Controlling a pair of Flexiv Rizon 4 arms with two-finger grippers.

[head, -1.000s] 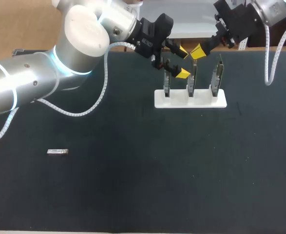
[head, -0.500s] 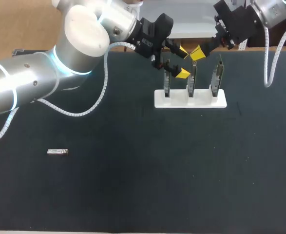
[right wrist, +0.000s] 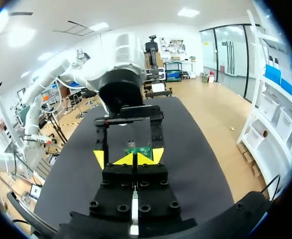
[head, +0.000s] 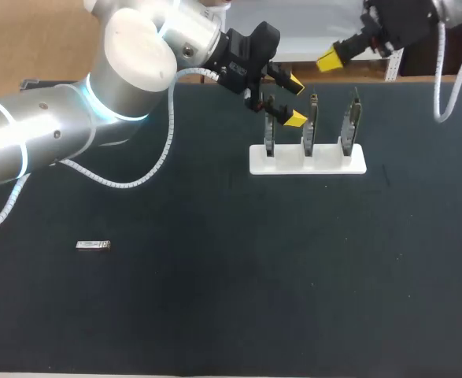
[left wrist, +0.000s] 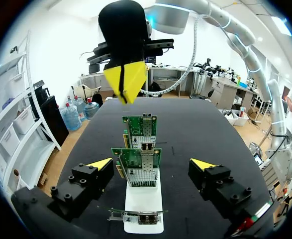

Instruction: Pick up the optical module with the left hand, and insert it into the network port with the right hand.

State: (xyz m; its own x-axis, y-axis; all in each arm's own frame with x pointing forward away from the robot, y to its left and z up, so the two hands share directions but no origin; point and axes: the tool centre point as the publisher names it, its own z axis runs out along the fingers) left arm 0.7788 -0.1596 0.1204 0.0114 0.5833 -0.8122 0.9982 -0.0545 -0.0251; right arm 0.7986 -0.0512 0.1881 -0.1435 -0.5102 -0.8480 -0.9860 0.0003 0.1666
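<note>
Yellow-tipped left gripper spread wide beside upright network cards, right gripper clenched, high behind them

3 upright network cards, 1 white holder, 1 optical module, no. as counted.

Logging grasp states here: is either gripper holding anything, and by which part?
Nothing is held. The left gripper is open by the network cards, the right gripper shut empty; the optical module lies on the table.
</note>
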